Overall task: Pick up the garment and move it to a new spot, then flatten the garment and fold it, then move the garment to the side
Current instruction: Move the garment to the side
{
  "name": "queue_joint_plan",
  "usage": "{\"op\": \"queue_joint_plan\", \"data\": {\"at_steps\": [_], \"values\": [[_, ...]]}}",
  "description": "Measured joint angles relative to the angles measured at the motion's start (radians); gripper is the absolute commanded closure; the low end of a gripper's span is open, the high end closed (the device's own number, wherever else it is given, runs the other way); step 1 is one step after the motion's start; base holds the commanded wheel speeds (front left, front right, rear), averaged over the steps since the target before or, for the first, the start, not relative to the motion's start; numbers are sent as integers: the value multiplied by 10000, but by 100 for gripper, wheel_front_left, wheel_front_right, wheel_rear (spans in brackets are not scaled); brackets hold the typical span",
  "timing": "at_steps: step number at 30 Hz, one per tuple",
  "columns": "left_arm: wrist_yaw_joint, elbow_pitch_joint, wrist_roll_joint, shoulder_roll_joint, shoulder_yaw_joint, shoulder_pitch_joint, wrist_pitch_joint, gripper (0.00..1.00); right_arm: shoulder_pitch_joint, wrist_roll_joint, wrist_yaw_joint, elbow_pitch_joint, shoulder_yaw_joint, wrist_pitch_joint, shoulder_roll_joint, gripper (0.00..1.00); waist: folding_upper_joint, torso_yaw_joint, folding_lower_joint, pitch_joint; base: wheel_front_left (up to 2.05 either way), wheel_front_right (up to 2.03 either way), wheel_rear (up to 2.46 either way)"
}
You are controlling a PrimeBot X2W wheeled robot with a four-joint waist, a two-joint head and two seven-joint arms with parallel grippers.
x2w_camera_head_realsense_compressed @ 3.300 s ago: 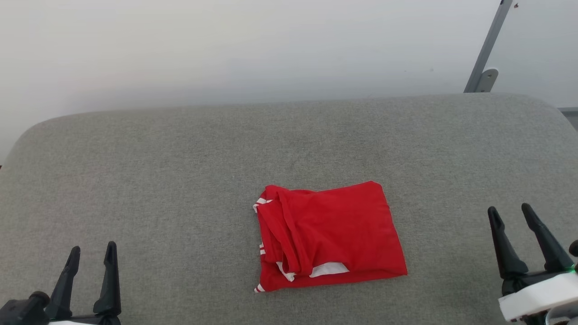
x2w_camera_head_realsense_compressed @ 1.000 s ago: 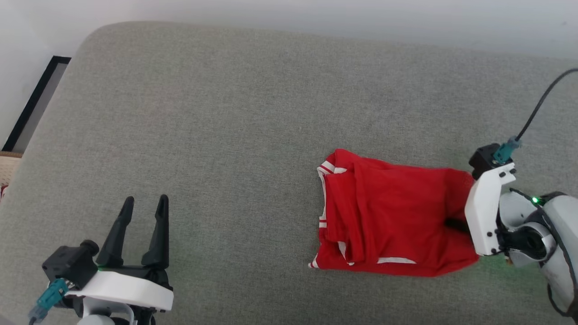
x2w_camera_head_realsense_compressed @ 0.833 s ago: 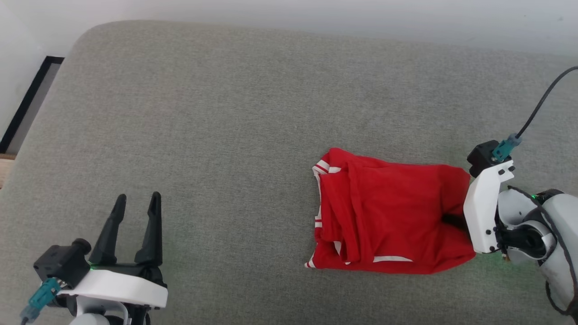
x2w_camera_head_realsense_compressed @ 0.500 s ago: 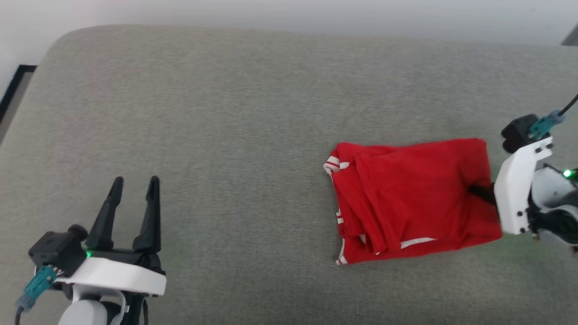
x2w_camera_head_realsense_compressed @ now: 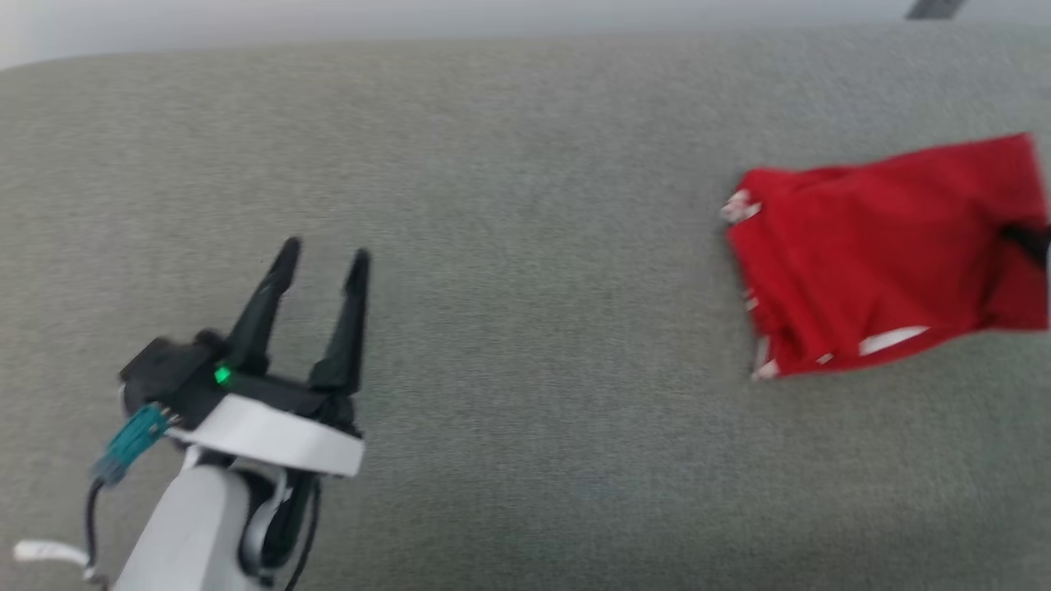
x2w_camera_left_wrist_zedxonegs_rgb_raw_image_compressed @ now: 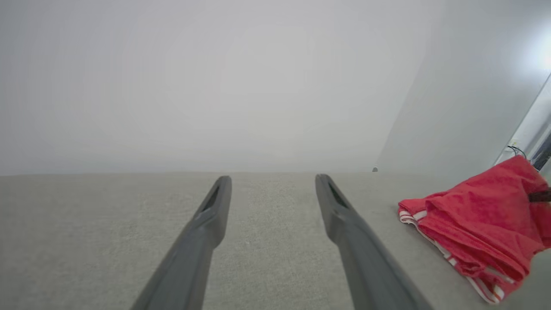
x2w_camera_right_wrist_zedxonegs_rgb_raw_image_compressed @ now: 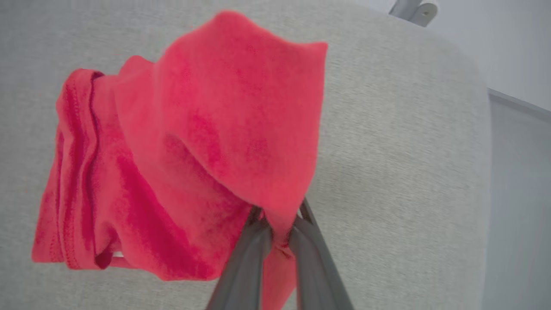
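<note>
The garment [x2w_camera_head_realsense_compressed: 878,254], a bright red folded top with white trim at its left edge, lies at the far right of the grey cushioned surface [x2w_camera_head_realsense_compressed: 525,205]. In the right wrist view my right gripper [x2w_camera_right_wrist_zedxonegs_rgb_raw_image_compressed: 279,217] is shut on a pinch of the garment [x2w_camera_right_wrist_zedxonegs_rgb_raw_image_compressed: 206,142], and the cloth bunches up over the fingers. One dark finger [x2w_camera_head_realsense_compressed: 1025,238] pokes into the garment's right edge in the head view. The garment [x2w_camera_left_wrist_zedxonegs_rgb_raw_image_compressed: 478,224] looks raised on its right side in the left wrist view. My left gripper [x2w_camera_head_realsense_compressed: 324,256] hovers open over bare cushion at the lower left, far from the garment, with its fingers [x2w_camera_left_wrist_zedxonegs_rgb_raw_image_compressed: 215,206] apart.
A pale wall rises behind the cushion. A grey metal bracket [x2w_camera_right_wrist_zedxonegs_rgb_raw_image_compressed: 413,9] stands past the cushion's far right corner. The cushion's rounded right edge [x2w_camera_right_wrist_zedxonegs_rgb_raw_image_compressed: 484,172] lies close to the garment, with grey floor beyond. Wide bare cushion stretches between the left gripper and the garment.
My right gripper came in and shut on the garment's right edge, then pulled it rightward, bunching it. The head camera also turned, shifting the whole picture. The left gripper stayed open.
</note>
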Motion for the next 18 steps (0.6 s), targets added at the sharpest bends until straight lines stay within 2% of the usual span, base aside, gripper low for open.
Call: {"op": "queue_joint_plan", "data": {"at_steps": [5, 18], "values": [[0, 58, 13, 4, -838, -904, 2, 0, -374, -629, 2, 341, -447, -665, -462, 100, 0, -426, 0, 389, 0, 0, 0], [0, 184, -117, 109, -2592, -2847, 2, 0, -1737, -2617, 2, 1919, -1112, -2000, -857, 100, 0, -1118, 0, 1515, 0, 0, 0]]}}
